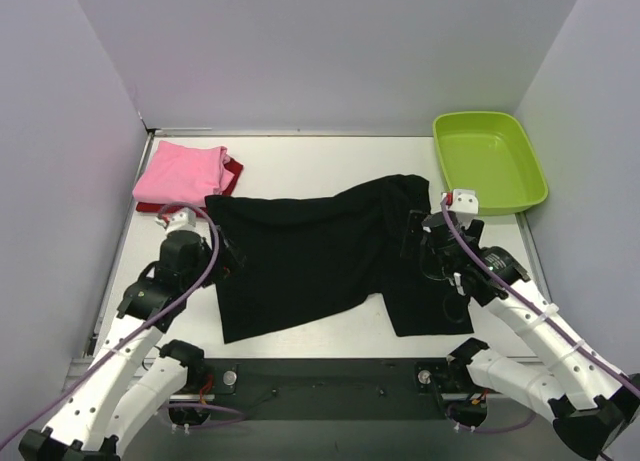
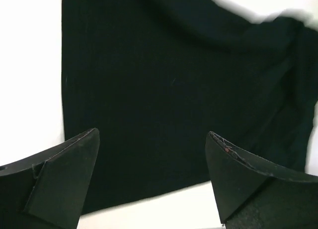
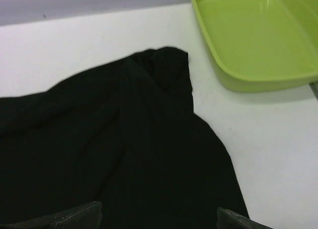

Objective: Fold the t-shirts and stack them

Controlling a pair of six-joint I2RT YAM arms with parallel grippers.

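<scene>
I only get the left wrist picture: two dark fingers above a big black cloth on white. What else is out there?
Observer: A lime-green plastic tub sits at the far right corner, beyond the cloth.
Operator: Any more clothes?
Observer: Yes, a folded pink cloth t-shirt lies at the far left, on top of a dark red cloth t-shirt whose edge peeks out.
Operator: And the other arm?
Observer: The right gripper stands open over the right side of your cloth, a large black cloth t-shirt, and holds nothing.
</scene>
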